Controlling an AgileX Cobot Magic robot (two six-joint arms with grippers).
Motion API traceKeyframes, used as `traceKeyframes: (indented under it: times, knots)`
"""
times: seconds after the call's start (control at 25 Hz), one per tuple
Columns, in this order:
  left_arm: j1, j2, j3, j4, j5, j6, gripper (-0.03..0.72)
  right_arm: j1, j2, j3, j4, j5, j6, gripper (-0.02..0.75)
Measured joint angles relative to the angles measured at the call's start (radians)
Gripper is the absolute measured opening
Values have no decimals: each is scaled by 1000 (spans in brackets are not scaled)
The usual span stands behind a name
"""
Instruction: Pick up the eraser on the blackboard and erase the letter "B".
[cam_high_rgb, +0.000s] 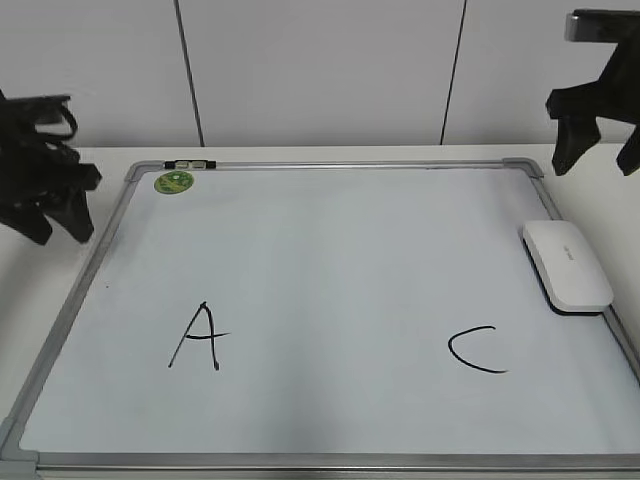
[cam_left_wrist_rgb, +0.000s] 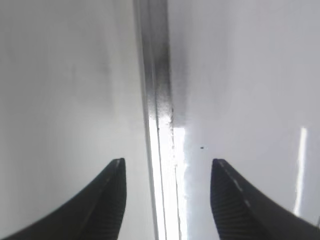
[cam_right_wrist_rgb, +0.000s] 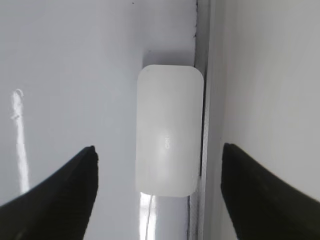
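The blackboard (cam_high_rgb: 330, 230) is a white board in a silver frame lying flat on the table. It carries a black "A" (cam_high_rgb: 200, 337) and a black "C" (cam_high_rgb: 477, 350). No letter "B" shows; the board between them is blank. The eraser (cam_high_rgb: 567, 265) is a white rounded block lying at the board's right edge, against the frame. In the right wrist view the eraser (cam_right_wrist_rgb: 169, 130) lies below my right gripper (cam_right_wrist_rgb: 159, 149), which is open and empty. That gripper (cam_high_rgb: 597, 150) hangs high at the back right. My left gripper (cam_high_rgb: 60, 225) is open and empty above the board's left frame (cam_left_wrist_rgb: 157, 100).
A small round green magnet (cam_high_rgb: 174, 181) sits at the board's back left corner. A small black and white clip (cam_high_rgb: 190, 163) lies on the top frame beside it. A white panelled wall stands behind the table.
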Motion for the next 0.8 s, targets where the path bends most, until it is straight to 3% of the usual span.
traceKeyframes:
  times: [0.28,0.8]
  knots:
    - [0,-123,-114,0,165,0,396,0,-123,-2,19,50,-6,585]
    - [-17,-356,-115,33,234,-54,397,0,-402,-2,97,66,-39,577]
